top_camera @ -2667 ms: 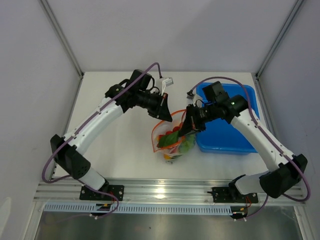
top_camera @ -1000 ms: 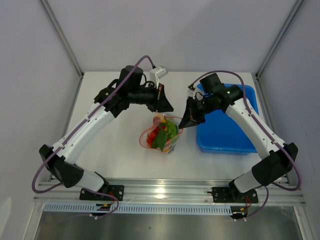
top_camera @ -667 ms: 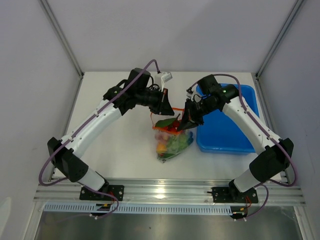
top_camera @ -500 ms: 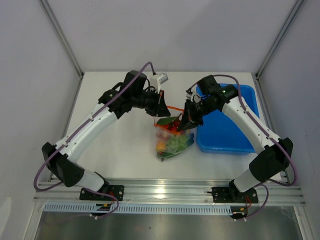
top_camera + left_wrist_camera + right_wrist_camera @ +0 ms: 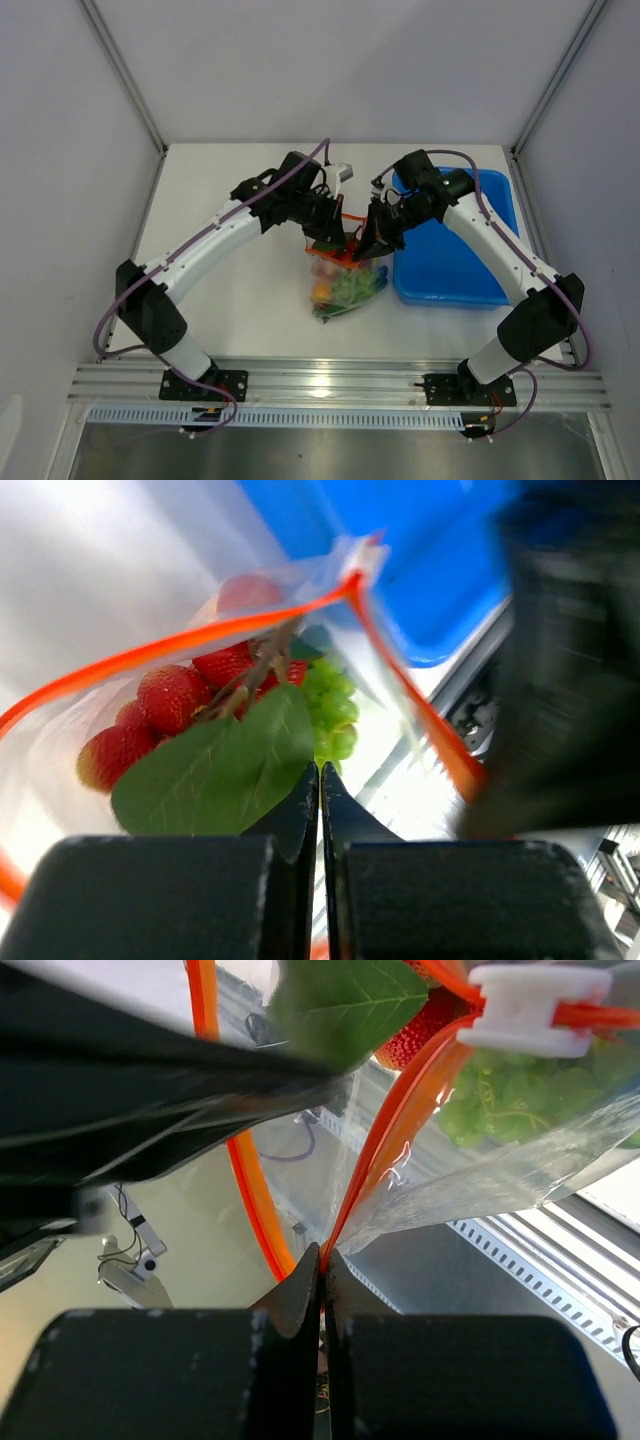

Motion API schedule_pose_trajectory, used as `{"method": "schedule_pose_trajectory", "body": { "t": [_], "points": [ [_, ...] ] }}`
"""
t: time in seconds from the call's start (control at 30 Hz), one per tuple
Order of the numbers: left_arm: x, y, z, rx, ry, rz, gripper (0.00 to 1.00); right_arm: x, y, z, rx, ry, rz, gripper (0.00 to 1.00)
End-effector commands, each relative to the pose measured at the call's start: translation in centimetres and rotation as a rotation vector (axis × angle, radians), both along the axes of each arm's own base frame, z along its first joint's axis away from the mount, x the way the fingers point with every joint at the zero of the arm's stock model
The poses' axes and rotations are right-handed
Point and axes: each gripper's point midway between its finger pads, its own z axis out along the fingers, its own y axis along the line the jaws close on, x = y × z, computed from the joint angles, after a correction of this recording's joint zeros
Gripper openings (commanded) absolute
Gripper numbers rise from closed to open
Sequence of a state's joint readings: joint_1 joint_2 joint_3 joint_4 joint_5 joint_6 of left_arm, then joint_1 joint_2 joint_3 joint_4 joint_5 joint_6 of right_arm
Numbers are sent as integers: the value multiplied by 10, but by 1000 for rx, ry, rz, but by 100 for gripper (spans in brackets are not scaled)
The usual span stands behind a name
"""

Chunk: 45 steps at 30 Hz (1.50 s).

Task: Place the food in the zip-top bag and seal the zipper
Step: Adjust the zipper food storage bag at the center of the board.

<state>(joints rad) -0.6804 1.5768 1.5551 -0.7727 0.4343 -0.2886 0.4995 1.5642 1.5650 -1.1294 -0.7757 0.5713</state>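
The clear zip-top bag (image 5: 345,285) hangs between both grippers just above the table, holding the food: red strawberries (image 5: 170,695), a green leaf (image 5: 220,770), green grapes (image 5: 330,705) and a yellow-orange piece (image 5: 322,293). Its orange zipper (image 5: 200,635) gapes in a loop, so the mouth is unsealed. My left gripper (image 5: 320,772) is shut at the bag's near lip (image 5: 338,238). The right gripper (image 5: 322,1252) is shut on the orange zipper (image 5: 400,1110) at the bag's right corner (image 5: 366,250). A white slider (image 5: 525,1005) sits on the strip.
The blue plastic tub (image 5: 450,265) stands right beside the bag, under the right arm. White table (image 5: 230,290) stretches to the left of the bag. Grey walls and metal posts close in the back and sides.
The left gripper has swung right and down toward the right gripper. The bag now hangs further right and lower than a second ago. The right gripper has barely moved.
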Motion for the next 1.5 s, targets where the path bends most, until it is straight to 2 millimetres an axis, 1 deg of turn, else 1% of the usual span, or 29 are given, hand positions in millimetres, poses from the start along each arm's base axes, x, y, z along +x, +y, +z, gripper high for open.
{"method": "schedule_pose_trajectory", "body": {
  "t": [0.0,0.03,0.13,0.23,0.27,0.33,0.37,0.4,0.43,0.47,0.5,0.53,0.57,0.6,0.67,0.7,0.77,0.8,0.83,0.9,0.97,1.0,1.03,1.17,1.2,1.27,1.33,1.4,1.47],
  "points": [
    [0,-11,-10,27,13,-23,1,5,3,7,32,13,-20,0],
    [1,-13,-19,40,30,-28,1,6,4,9,37,7,-22,0],
    [1,-14,-26,57,35,-37,1,8,3,12,31,-1,-30,0],
    [8,-8,-22,76,-11,-16,1,7,2,13,27,-9,-28,0],
    [15,-4,-12,79,-57,11,1,5,1,10,24,-3,-29,0],
    [21,1,-2,83,-101,37,2,5,-1,8,18,-13,-31,0],
    [27,5,7,78,-134,59,5,4,-2,6,12,-11,-32,0],
    [31,6,23,51,-187,77,8,4,-3,4,6,-18,-29,0],
    [35,9,33,40,-222,96,18,4,-4,2,-7,-18,-32,0],
    [42,15,39,38,-252,126,24,5,-4,2,-11,-20,-33,0],
    [46,17,54,12,-299,142,29,5,-5,2,-15,-21,-34,0],
    [51,21,61,7,-322,160,39,5,-6,1,-18,-25,-35,0],
    [58,27,65,6,-339,185,43,4,-6,1,-21,-24,-34,0],
    [66,29,72,3,-354,200,46,4,-6,0,-23,-22,-35,0],
    [80,38,69,19,-336,238,48,4,-7,0,-26,-20,-35,0],
    [84,38,74,8,-342,233,50,4,-7,1,-26,-20,-35,0],
    [95,38,63,28,-311,221,52,3,-7,2,-24,-19,-33,0],
    [95,32,66,23,-321,177,52,3,-7,2,-25,-17,-33,0],
    [102,27,58,43,-309,153,52,3,-6,1,-26,-17,-31,0],
    [99,24,50,63,-290,89,54,2,-6,1,-23,-10,-29,0],
    [95,19,45,52,-280,38,59,3,-5,2,-18,-11,-27,0],
    [93,17,44,50,-302,2,66,4,-5,2,-17,-10,-28,0],
    [89,14,44,36,-304,-34,67,5,-5,2,-16,-11,-28,0],
    [76,19,36,36,-325,-93,68,5,-5,2,-10,-12,-23,0],
    [71,19,29,37,-307,-105,68,4,-6,2,-9,-13,-23,0],
    [63,21,26,22,-300,-116,68,6,-7,1,-9,-11,-26,0],
    [61,22,19,28,-289,-110,68,7,-7,2,-6,-16,-25,0],
    [64,26,5,64,-264,-87,66,7,-7,3,-2,-18,-25,0],
    [64,27,-2,80,-245,-89,64,9,-7,3,0,-11,-30,0]
  ]
}}
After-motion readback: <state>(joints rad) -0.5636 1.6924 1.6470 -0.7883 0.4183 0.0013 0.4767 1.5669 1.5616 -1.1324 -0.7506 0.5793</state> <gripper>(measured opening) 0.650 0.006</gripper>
